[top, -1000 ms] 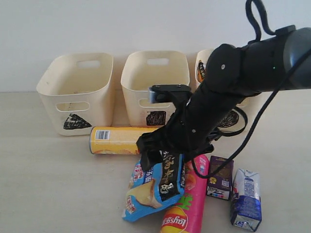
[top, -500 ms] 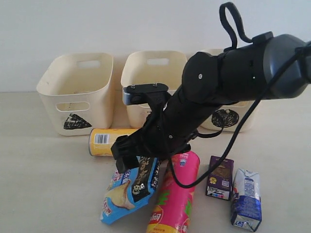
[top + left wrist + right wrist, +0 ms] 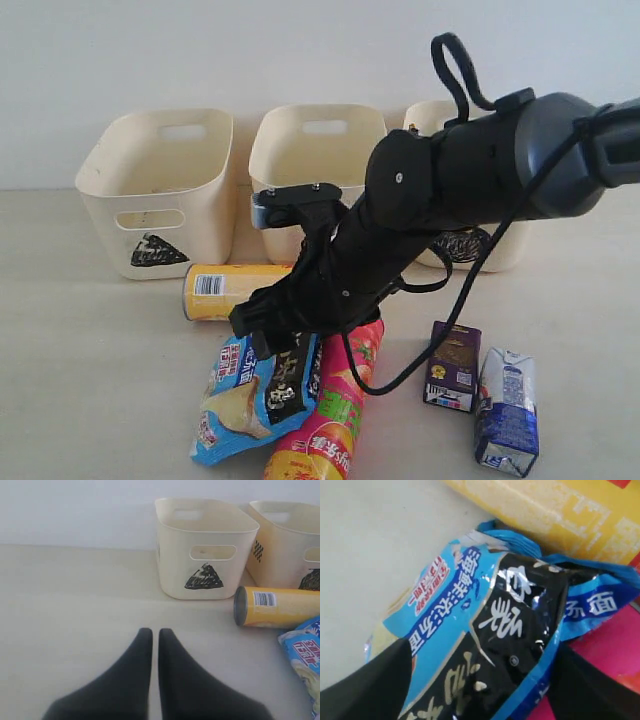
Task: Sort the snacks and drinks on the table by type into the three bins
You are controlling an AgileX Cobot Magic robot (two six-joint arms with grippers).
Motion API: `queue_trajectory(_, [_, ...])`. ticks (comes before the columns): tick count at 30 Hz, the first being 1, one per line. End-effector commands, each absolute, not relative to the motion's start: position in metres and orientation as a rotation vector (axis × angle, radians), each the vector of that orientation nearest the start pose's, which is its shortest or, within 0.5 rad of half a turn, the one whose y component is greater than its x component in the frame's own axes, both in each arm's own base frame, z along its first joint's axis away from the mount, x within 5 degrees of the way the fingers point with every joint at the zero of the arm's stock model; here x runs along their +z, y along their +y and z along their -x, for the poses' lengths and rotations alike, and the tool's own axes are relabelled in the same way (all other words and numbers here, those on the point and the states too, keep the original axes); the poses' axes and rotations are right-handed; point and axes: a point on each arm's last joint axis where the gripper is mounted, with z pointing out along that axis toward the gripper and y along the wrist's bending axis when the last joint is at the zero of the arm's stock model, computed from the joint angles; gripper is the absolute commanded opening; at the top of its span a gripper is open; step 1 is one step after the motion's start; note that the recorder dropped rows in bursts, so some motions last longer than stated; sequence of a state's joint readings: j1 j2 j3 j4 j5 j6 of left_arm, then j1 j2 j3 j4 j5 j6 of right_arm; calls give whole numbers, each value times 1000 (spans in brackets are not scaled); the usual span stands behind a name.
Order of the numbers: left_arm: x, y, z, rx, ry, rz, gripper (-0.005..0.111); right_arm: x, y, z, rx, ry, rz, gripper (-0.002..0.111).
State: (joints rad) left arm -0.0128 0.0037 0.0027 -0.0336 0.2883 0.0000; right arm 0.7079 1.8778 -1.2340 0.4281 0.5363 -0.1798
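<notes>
Right gripper [image 3: 282, 343] is clamped on the top edge of the blue-black crinkly snack bag [image 3: 245, 395], just in front of the lying yellow chip can [image 3: 236, 290]. Risks: the slick foil slips out, or the bag drags the pink Lay's can [image 3: 328, 420] into a roll. Left gripper [image 3: 155, 645] is closed on nothing above the desk [image 3: 60, 605].

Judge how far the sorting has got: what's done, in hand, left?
Done: hard to tell; the arm hides most of the circle bin. In hand: the right pincer grips the blue-black bag. Left: yellow can, pink can, purple carton, blue-and-white carton on the table.
</notes>
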Motion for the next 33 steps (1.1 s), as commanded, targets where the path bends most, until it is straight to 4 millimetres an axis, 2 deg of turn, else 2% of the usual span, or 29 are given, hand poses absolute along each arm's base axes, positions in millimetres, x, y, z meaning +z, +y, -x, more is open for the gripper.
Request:
queue_trajectory(1, [187,-1,-55,-42,1769,19,4,183,271,-290,546,2573,781,65])
queue_trajectory(9, [187,-1,-55,-42,1769,19,4,173,272,-292,534,2577,788,65])
queue_trajectory(11, [187,-1,-55,-42,1769,19,4,172,273,-293,530,2567,787,61])
queue_trajectory(16, [187,-1,-55,-42,1769,19,4,174,273,-296,525,2533,785,33])
queue_trajectory(17, [187,-1,-55,-42,1769,19,4,174,273,-296,519,2521,806,13])
queue_trajectory(18, [187,-1,-55,-42,1769,19,4,174,273,-296,514,2513,827,1])
queue_trajectory(24, [187,-1,-55,-42,1769,19,4,180,272,-296,494,2469,886,0])
queue_trajectory(29, [187,-1,-55,-42,1769,19,4,206,269,-291,496,2383,945,0])
queue_trajectory(33, [187,-1,-55,-42,1769,19,4,197,270,-288,490,2400,1044,0])
